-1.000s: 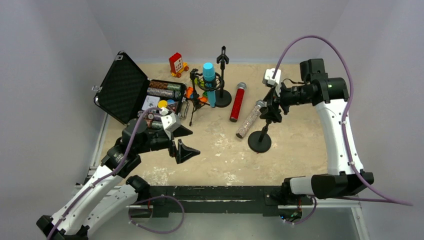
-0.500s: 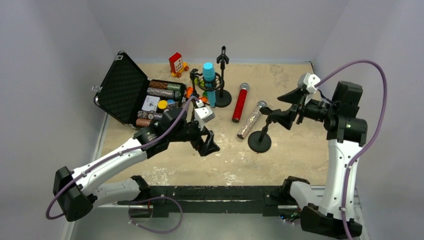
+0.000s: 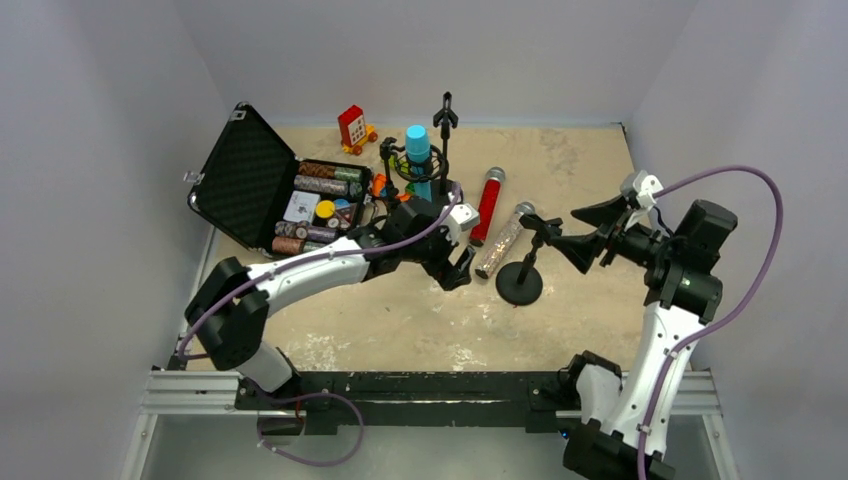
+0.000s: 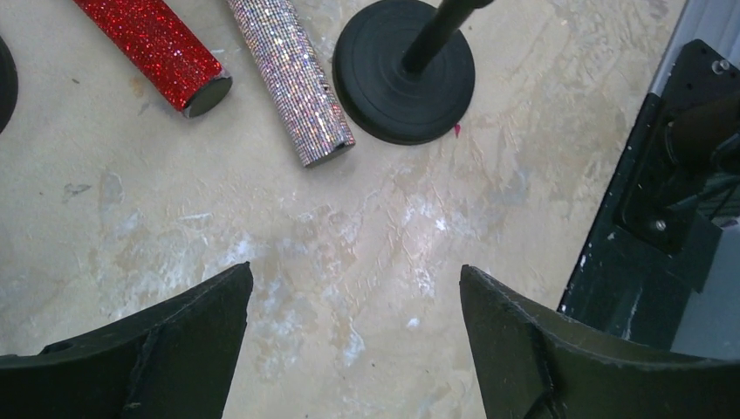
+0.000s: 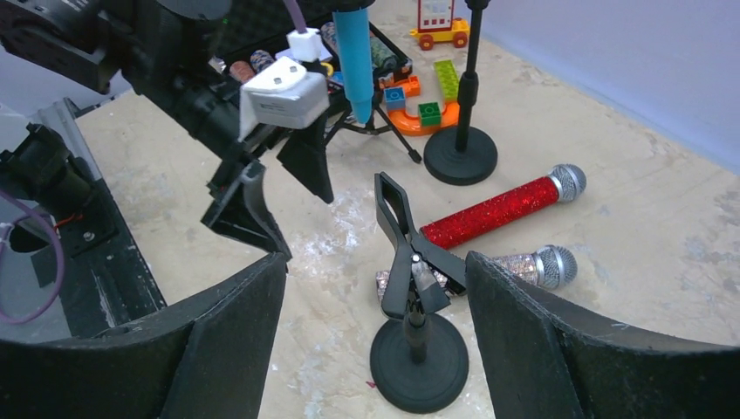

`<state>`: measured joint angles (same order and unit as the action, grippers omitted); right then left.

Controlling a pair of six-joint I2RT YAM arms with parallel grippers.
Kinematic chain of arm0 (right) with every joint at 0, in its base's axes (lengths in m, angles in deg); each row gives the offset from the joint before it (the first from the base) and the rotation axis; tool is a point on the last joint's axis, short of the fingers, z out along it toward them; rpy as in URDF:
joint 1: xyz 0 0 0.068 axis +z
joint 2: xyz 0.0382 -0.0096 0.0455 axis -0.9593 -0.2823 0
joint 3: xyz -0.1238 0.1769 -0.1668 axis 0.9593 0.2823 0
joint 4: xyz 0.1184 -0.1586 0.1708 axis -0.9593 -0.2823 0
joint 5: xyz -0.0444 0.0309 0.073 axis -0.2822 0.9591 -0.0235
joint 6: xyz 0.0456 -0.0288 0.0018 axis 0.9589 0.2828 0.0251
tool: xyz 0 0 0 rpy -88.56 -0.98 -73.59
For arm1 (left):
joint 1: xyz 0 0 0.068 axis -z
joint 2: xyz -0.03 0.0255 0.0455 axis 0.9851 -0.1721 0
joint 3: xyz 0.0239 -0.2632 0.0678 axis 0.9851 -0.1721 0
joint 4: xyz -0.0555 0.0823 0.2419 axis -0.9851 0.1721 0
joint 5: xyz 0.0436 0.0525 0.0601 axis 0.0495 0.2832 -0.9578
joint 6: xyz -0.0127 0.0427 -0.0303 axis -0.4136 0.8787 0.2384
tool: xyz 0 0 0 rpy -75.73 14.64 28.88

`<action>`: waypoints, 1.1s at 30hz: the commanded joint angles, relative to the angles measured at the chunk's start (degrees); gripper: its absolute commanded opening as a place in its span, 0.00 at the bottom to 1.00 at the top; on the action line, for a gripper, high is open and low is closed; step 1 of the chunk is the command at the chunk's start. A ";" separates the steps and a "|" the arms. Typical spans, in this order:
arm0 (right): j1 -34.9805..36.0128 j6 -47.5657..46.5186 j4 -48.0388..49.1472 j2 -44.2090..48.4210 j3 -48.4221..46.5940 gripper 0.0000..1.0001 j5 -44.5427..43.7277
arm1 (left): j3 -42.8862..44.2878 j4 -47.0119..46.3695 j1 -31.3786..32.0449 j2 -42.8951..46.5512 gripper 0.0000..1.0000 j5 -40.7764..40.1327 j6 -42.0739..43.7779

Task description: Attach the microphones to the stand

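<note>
One looks done: the cyan microphone [image 3: 417, 152] stands mounted behind the clip stand [image 3: 520, 285]. The red glitter microphone [image 3: 486, 206] and silvery-pink microphone [image 3: 502, 241] lie on the table [image 3: 600, 150] beside it; your left hand [image 4: 353, 279] and right hand [image 3: 563, 226] gape empty.

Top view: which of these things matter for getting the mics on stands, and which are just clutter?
Job:
- red glitter microphone, lying flat
- silvery-pink glitter microphone, lying flat
- blue microphone, already upright on a mount
- near clip stand, empty
- far clip stand, empty

Lying about:
- open black case and its contents
- toy truck
- building blocks
</note>
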<state>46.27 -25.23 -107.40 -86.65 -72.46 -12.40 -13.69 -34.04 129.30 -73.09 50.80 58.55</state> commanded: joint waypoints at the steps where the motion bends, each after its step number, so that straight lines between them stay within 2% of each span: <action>1: -2.54 0.95 2.67 0.69 0.73 0.79 4.07 | 6.48 -3.80 0.38 -3.90 0.91 -0.70 0.26; 3: -3.06 -4.07 -2.06 -0.37 -0.90 0.79 4.11 | 6.11 -6.61 0.88 -4.21 0.91 0.83 0.06; 5: -3.16 -11.80 -9.03 -2.68 -4.02 0.79 3.02 | 4.34 -12.54 1.58 -4.27 0.91 2.95 1.82; 10: -3.25 -32.47 -26.33 -8.78 -13.55 0.79 -0.06 | 2.44 -19.77 1.84 -6.91 0.92 6.53 6.58; 15: -3.25 -50.32 -32.07 -10.62 -15.53 0.80 -2.87 | 1.57 -24.34 1.82 -5.77 0.93 9.73 7.56; 17: -3.17 -67.01 -38.79 -11.31 -13.38 0.81 -1.77 | 0.36 -26.62 1.81 -5.17 0.94 12.32 12.60; 20: -1.61 -79.21 -39.56 -11.23 -10.17 0.92 0.98 | 3.85 -20.03 1.54 -5.73 0.96 18.13 23.93; 22: 1.49 -78.75 -39.57 -12.52 -12.28 0.93 0.12 | 7.89 -13.81 0.86 -7.25 0.96 21.04 27.24; 24: 3.17 -76.14 -39.72 -14.16 -13.78 0.93 0.14 | 9.63 -14.39 -0.26 -9.01 0.96 23.29 26.40; 29: 5.32 -75.52 -39.56 -15.61 -12.45 0.93 2.48 | 8.76 -29.98 -1.56 -13.30 0.96 25.69 15.22; 33: 9.85 -68.92 -39.59 -19.15 -17.02 0.93 2.56 | 9.42 -39.91 -1.44 -17.77 0.93 27.76 8.82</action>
<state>52.83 -97.75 -145.95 -103.42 -84.64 -12.75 -6.24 -60.16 127.75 -86.86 73.40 74.68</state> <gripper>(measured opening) 0.931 0.951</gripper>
